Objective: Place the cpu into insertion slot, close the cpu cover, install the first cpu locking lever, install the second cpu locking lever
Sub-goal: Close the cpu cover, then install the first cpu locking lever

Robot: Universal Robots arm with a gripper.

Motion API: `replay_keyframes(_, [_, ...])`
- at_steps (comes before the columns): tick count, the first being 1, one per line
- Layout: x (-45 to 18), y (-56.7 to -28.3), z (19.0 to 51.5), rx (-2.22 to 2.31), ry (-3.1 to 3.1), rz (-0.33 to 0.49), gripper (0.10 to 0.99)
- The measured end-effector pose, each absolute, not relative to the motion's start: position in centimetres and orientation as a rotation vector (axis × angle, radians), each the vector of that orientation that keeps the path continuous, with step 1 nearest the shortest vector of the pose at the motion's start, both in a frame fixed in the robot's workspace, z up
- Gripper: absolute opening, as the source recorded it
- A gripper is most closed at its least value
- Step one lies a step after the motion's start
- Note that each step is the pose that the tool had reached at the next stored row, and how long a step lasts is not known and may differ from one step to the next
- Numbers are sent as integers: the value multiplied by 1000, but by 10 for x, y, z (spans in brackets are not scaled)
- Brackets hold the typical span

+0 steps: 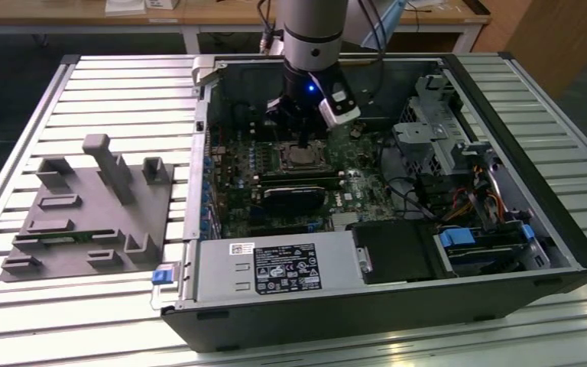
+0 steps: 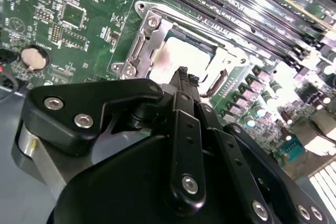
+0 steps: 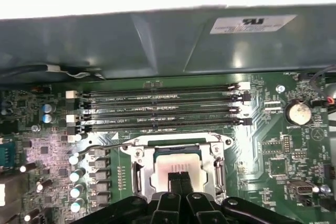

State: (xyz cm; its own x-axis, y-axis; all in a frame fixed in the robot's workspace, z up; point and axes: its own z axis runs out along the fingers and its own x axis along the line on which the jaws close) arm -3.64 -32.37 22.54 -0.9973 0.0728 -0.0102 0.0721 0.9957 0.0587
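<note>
Counter (image 1: pixel 89 84): slatted metal, carrying an open black case (image 1: pixel 375 321) and, to the exterior view's left, a grey fixture (image 1: pixel 89 206).
Arm (image 1: pixel 314 30): reaches straight down into the case, over the middle of the green board (image 1: pixel 235 200).
Board: in the first wrist view, four long memory slots (image 3: pixel 163 109) run side by side just beyond the socket area.
Gripper (image 1: pixel 299 141): fingers pressed together and holding nothing, as both wrist views show (image 3: pixel 181 179) (image 2: pixel 182 74).
Cover (image 3: pixel 137 171): silver frame that looks to lie flat around the chip, seen also in the second wrist view (image 2: pixel 137 45).
Slot (image 3: pixel 176 144): already filled; a dark edge shows inside the frame.
Cpu (image 3: pixel 178 161): seated in the slot, its dull silver top showing through the cover's window (image 2: pixel 181 56).
Key relation: the chip lies directly below the closed fingertips, which hang over its edge farthest from the memory slots. The seam between the fingers points toward those slots. Whether the tips touch metal cannot be told.
Stage: chip placed and cover apparently down, by the look of it; the levers' state is unclear.
</note>
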Motion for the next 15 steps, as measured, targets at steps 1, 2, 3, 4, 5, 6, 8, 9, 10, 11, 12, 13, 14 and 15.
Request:
replay_keyframes(1, [-36, -324, 228, 114, 3126, 91, 106])
replay_keyframes(2, [-36, -324, 229, 114, 3126, 91, 106])
replay_keyframes(3, [-36, -324, 229, 114, 3126, 91, 106])
replay_keyframes(4, [-36, -324, 229, 114, 3126, 91, 106])
replay_keyframes(5, [-36, -324, 230, 113, 3126, 91, 106])
replay_keyframes(6, [-36, -324, 230, 113, 3126, 91, 106])
replay_keyframes(8, [-36, -324, 231, 113, 3126, 91, 106])
replay_keyframes(9, [-37, -324, 231, 114, 3126, 91, 106])
replay_keyframes(10, [-37, -324, 231, 114, 3126, 91, 106])
replay_keyframes(11, [-38, -324, 231, 114, 3126, 91, 106])
replay_keyframes(12, [-38, -324, 231, 114, 3126, 91, 106])
replay_keyframes(13, [-39, -324, 231, 114, 3126, 91, 106])
replay_keyframes(14, [-39, -324, 231, 113, 3126, 91, 106])
replay_keyframes(15, [-40, -324, 231, 113, 3126, 91, 106])
